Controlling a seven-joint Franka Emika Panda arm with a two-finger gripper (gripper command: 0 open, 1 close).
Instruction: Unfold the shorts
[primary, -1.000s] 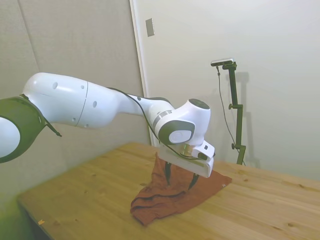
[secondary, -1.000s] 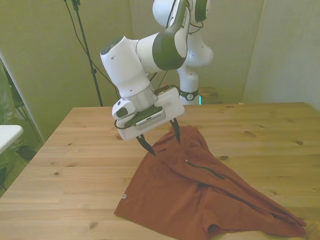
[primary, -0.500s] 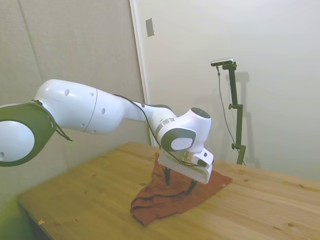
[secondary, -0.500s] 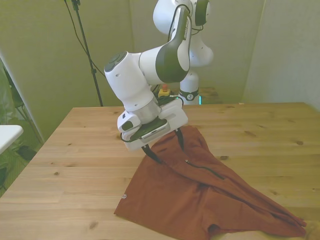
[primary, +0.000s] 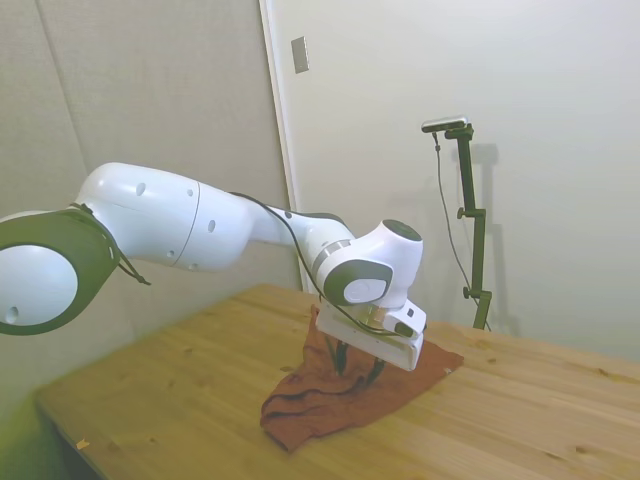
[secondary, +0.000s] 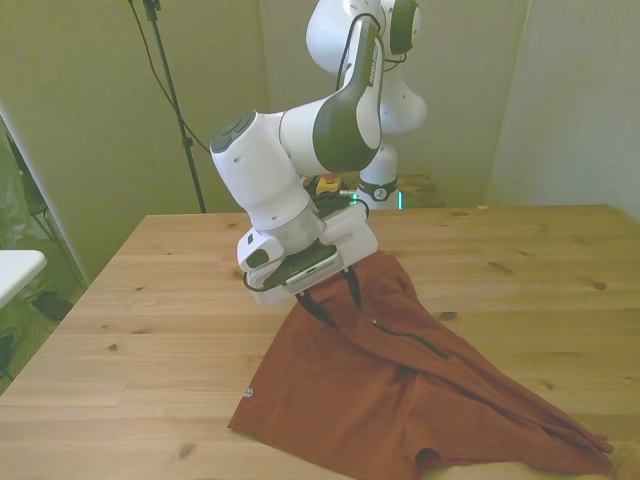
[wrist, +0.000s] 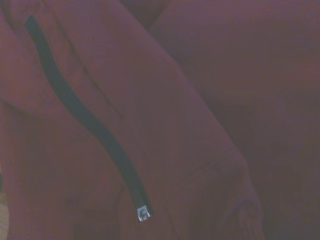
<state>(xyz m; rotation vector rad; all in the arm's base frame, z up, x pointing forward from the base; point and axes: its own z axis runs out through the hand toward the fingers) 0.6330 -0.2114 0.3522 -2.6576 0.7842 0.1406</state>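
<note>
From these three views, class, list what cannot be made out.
- Shorts: the near hem is cut off by the front view's bottom edge.
- Fingers in the side view: the folds of the cloth hide their tips.
- Wrist view: only blurred cloth and the dark cord; no table visible.

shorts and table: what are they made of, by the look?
The shorts: soft matte woven cloth, probably; rust-red, it drapes in loose folds and creases. The dark strip across it ends in a small metal piece, so possibly a zipper or a tipped cord; too blurred to say. The table: pale wood planks with visible grain and knots, low sheen.
</note>
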